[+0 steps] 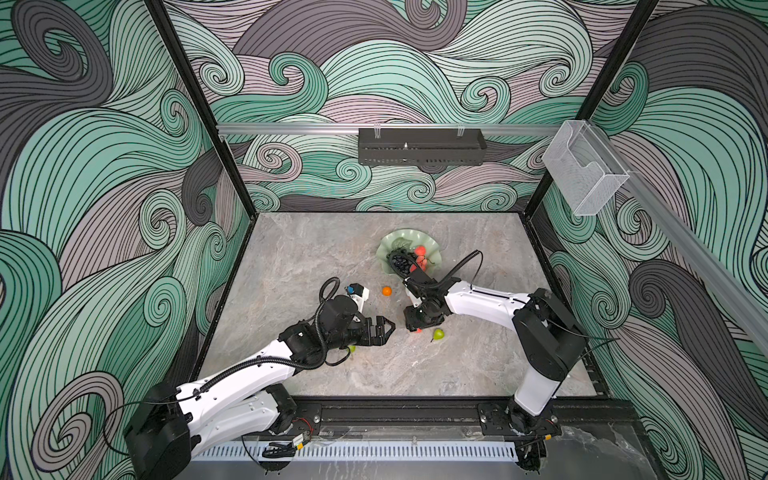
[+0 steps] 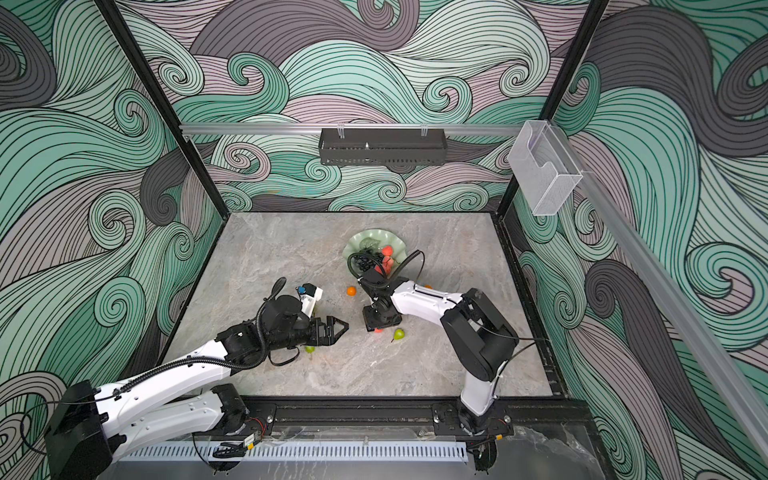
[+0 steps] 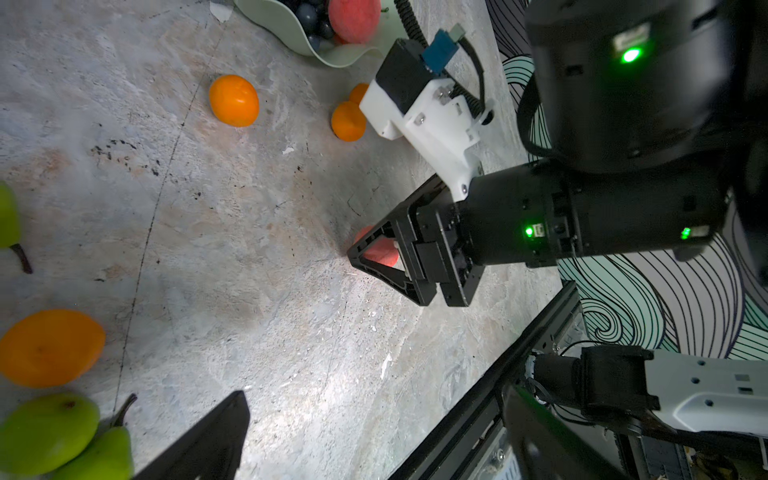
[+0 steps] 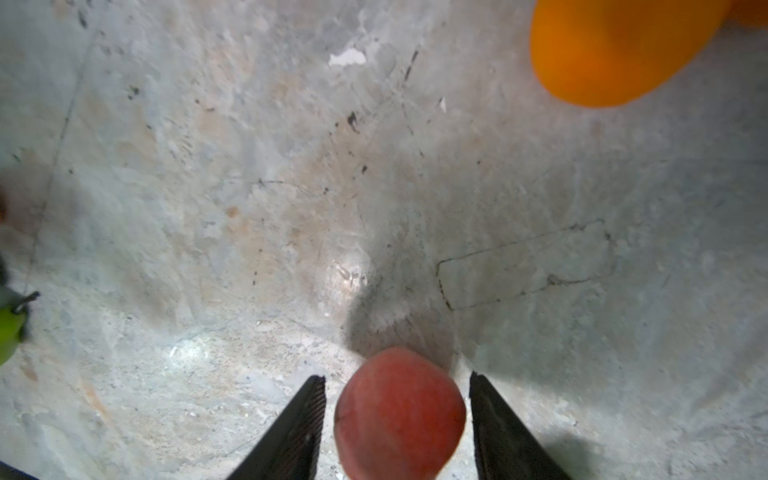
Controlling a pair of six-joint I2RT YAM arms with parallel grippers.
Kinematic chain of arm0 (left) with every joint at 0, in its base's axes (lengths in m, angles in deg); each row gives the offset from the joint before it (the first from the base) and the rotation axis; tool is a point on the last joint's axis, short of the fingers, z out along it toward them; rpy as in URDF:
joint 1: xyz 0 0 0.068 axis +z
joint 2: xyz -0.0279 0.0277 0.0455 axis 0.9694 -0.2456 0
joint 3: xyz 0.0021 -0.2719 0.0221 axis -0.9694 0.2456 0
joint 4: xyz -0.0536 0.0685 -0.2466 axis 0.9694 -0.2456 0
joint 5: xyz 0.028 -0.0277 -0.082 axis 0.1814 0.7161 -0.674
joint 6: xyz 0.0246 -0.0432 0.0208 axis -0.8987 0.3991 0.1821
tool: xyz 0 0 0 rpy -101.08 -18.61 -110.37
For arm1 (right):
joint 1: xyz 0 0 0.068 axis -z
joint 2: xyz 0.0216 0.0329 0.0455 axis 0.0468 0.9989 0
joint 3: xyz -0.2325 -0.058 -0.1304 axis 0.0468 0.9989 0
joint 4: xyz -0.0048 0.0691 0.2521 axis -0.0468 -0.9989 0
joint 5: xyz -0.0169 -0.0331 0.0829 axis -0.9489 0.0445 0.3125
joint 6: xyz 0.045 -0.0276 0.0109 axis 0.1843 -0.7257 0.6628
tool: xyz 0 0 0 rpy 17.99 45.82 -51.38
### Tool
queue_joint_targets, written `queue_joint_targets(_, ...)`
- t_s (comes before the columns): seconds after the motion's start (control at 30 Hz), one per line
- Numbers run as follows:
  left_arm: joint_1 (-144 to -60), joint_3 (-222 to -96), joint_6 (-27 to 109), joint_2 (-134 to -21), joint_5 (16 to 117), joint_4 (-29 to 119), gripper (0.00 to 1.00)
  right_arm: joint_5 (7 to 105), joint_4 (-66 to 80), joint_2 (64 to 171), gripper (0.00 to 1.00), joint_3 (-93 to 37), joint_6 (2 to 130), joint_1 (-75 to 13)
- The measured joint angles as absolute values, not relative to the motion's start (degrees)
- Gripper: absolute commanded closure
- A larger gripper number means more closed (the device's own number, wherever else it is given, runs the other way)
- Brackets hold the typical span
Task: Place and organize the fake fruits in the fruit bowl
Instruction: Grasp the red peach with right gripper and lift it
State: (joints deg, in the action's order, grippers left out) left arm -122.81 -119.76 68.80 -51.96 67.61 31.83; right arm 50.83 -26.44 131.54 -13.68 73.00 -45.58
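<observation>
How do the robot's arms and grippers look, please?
The left arm and right arm have white shells with black joints and black ribbed cables. The left gripper and right gripper are black; the fingers are triangular open frames.

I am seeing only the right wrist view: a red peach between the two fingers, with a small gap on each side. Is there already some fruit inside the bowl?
Observer: Yes. In both top views the bowl holds a grape bunch and peaches.
Operator: And the left gripper, is it carrying something?
Observer: No. The left gripper is open and empty.
Operator: Which fruit lies near it?
Observer: Two green pears, side by side, lie close to it in the left wrist view.
</observation>
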Motion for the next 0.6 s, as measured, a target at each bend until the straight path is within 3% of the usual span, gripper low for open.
queue_joint_targets(0.6,-122.83,-119.74,68.87,-51.94,68.05,31.85,0.02,52.27,-27.23,132.06,0.57,-13.68,73.15,-45.6)
